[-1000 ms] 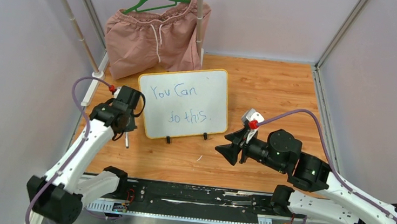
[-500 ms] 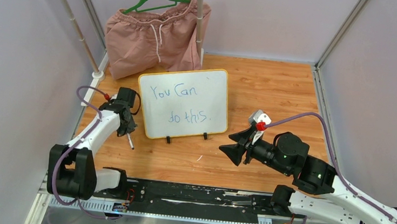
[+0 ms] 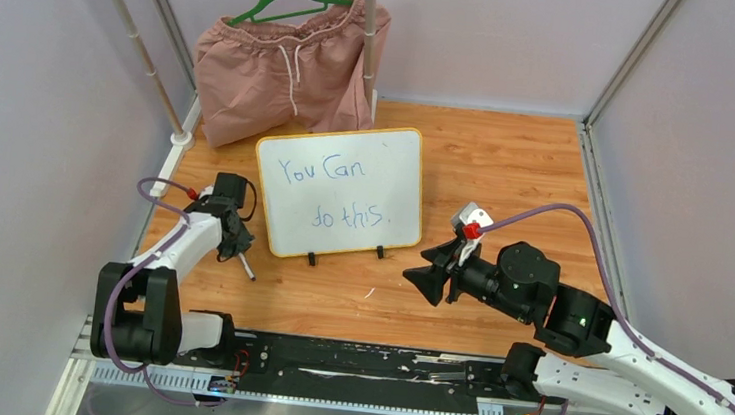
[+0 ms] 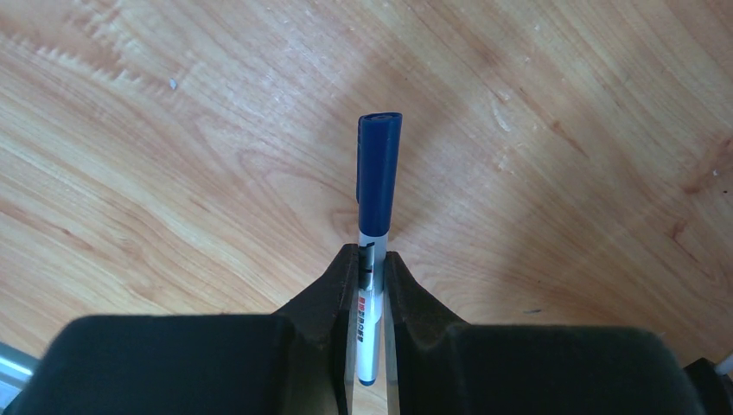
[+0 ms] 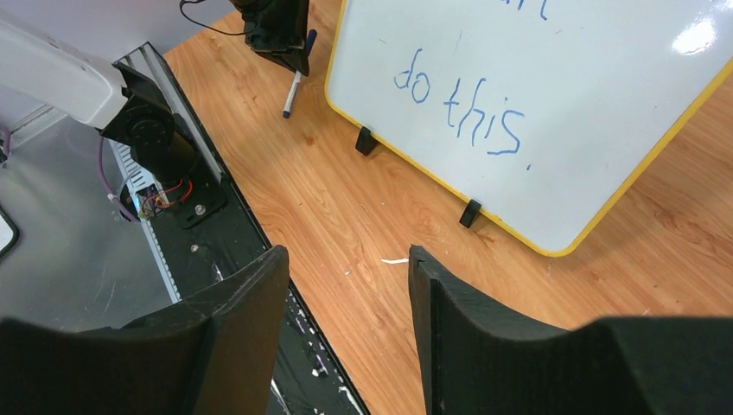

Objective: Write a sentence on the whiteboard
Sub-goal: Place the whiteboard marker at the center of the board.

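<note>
left tool [image 4: 370,275] clamped on blue-capped marker [image 4: 378,173], just left of whiteboard [image 3: 397,165] | right tool [image 5: 346,255] parted wide, empty | whiteboard mid-bench [image 3: 507,170], propped on black feet, yellow frame | sentence [image 3: 322,172] thin blue, two lines: "You Can do this."

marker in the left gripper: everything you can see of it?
The marker is a slim pen: dark blue cap on, white plastic-looking barrel with red and black print. The left gripper clamps the barrel between its black fingers; the cap juts beyond them. It hangs tilted over the wooden table, left of the whiteboard. Contact with the table cannot be told.
</note>
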